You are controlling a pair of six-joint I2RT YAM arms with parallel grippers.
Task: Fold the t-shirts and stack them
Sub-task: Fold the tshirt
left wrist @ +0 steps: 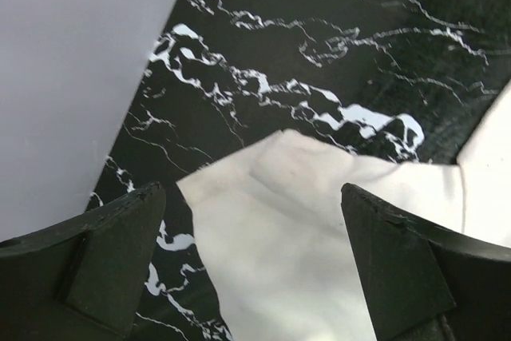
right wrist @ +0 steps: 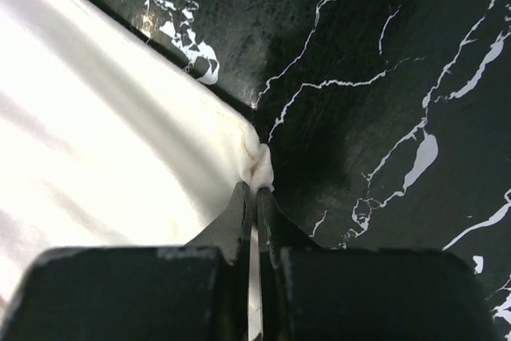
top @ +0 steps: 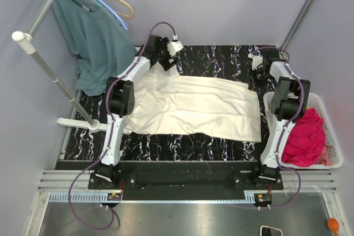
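Since the cream t-shirt (top: 193, 106) lies as a long band running left to right across the table (top: 221, 59), each arm sits at its own far corner: left gripper (top: 167, 62) at the far-left one, right gripper (top: 254, 75) at the far-right one. The pink t-shirt (top: 307, 136) sits in the basket (top: 332, 161) off to the right.

Left wrist view: jaws spread wide, nothing held, the shirt corner right below and between them, pointing at the far edge.

Right wrist view: jaws pinched tight on the corner's bunched tip. Can't tell which end is the neck
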